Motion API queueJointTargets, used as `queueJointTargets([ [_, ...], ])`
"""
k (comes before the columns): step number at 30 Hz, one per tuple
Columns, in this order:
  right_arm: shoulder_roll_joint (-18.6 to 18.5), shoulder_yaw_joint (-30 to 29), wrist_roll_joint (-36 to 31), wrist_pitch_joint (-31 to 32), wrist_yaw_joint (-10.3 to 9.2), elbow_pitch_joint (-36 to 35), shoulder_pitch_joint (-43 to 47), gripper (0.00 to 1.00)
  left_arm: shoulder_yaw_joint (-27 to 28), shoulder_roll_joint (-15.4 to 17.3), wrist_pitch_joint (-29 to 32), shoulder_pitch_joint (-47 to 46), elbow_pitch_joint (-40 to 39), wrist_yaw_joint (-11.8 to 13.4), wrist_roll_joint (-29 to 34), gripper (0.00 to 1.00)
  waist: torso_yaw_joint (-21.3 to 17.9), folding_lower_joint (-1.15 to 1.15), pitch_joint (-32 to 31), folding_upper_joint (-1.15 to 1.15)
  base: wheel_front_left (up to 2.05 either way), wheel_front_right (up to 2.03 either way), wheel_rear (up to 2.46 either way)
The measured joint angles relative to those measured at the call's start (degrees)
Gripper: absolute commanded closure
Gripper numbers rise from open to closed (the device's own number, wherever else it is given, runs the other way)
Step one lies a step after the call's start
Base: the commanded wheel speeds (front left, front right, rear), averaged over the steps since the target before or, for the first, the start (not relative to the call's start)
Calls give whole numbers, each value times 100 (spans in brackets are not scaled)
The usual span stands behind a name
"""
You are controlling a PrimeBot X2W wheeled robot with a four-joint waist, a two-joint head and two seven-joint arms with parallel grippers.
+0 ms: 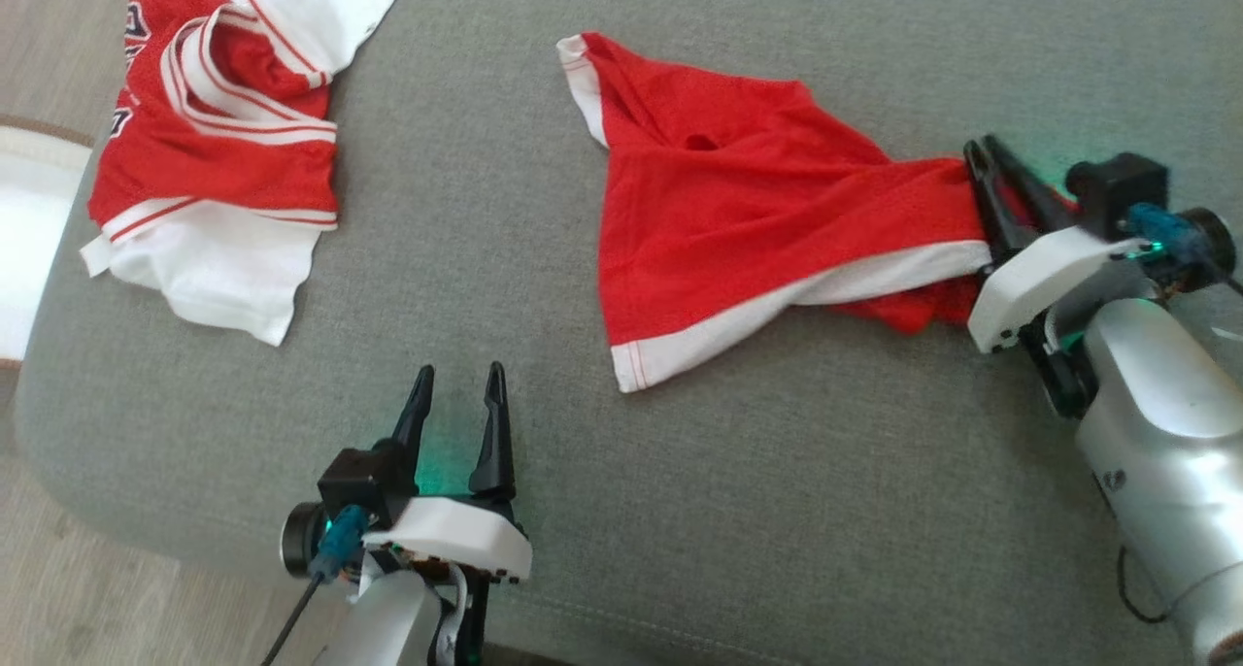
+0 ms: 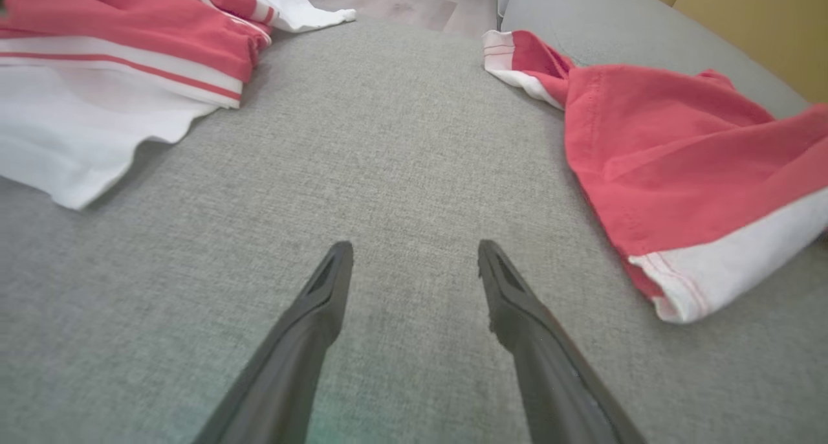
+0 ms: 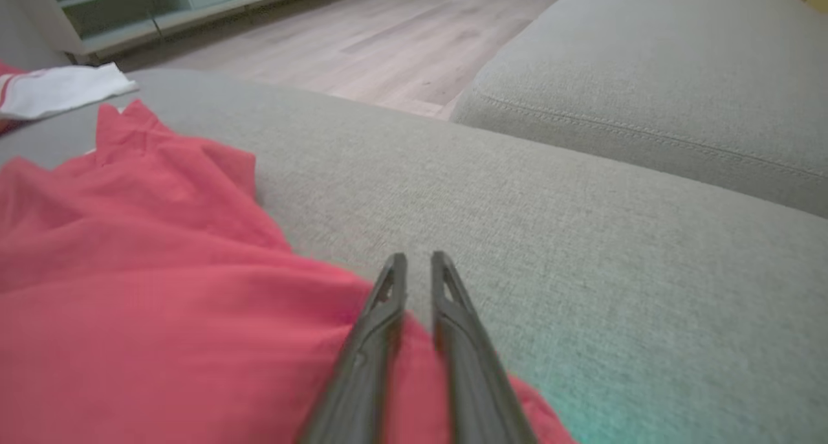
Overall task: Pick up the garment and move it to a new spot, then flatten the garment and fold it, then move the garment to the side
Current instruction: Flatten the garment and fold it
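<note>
The garment [image 1: 738,210] is red mesh cloth with white hems, lying crumpled on the right half of a grey cushion [image 1: 777,511]. Its right end is drawn into a bunch at my right gripper [image 1: 981,145]. In the right wrist view the right gripper [image 3: 418,257] has its fingers almost together, a thin slit at the tips, with the garment's red cloth [image 3: 162,288] caught between them lower down. My left gripper [image 1: 460,368] stands open near the cushion's front edge, left of the garment [image 2: 679,159] and apart from it. The left gripper [image 2: 414,244] has bare cushion between its fingers.
A heap of red and white clothes [image 1: 214,142] lies at the cushion's far left corner, its near edge [image 2: 97,62] ahead and left of my left gripper. A second grey cushion [image 3: 647,75] adjoins beyond the right gripper. Wooden floor [image 3: 323,36] lies past the cushion's edge.
</note>
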Motion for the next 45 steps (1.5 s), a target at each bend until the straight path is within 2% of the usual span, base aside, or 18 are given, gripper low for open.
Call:
queueJointTargets([
  [4, 247, -369, -76, -258, 0, 45, -18, 0, 46, 0, 0, 8, -23, 69, 3, 0, -27, 0, 2, 0, 0, 0, 0],
  [7, 430, -900, -138, -282, 0, -700, 186, 0, 168, 3, 0, 20, -59, 82, 80, 0, -173, -1, -104, 0, 0, 0, 0],
  [11, 560, -1658, -414, -298, 0, -1751, 990, 0, 422, 1, 0, 53, -109, 80, 261, 0, -437, -1, -302, 0, 0, 0, 0],
  [12, 560, -1658, -414, -298, 0, -1751, 990, 0, 422, 1, 0, 53, -109, 80, 261, 0, -437, -1, -302, 0, 0, 0, 0],
  [18, 923, -2261, -656, -297, 0, -2507, 2467, 0, 765, 5, 0, 349, -162, 46, 610, 0, -807, -2, -685, 0, 0, 0, 0],
  [23, 1160, -2408, -714, -297, 0, -2583, 3110, 0, 1049, 11, 0, 836, -197, -11, 914, 0, -1104, -2, -1128, 0, 0, 0, 0],
  [31, 1333, -2431, -704, -297, 0, -2379, 3761, 0, 1192, 25, 0, 1463, -244, -105, 1022, 0, -1337, -3, -1626, 0, 0, 0, 0],
  [38, 1390, -2420, -704, -297, 0, -2376, 3739, 0, 1166, 27, 0, 1505, -267, -115, 1069, 0, -1342, -2, -1642, 0, 0, 0, 0],
  [45, 1397, -2254, -689, -297, 0, -2374, 3693, 0, 809, 33, 0, 1328, -190, -367, 806, 0, -1334, -1, -1451, 0, 0, 0, 0],
])
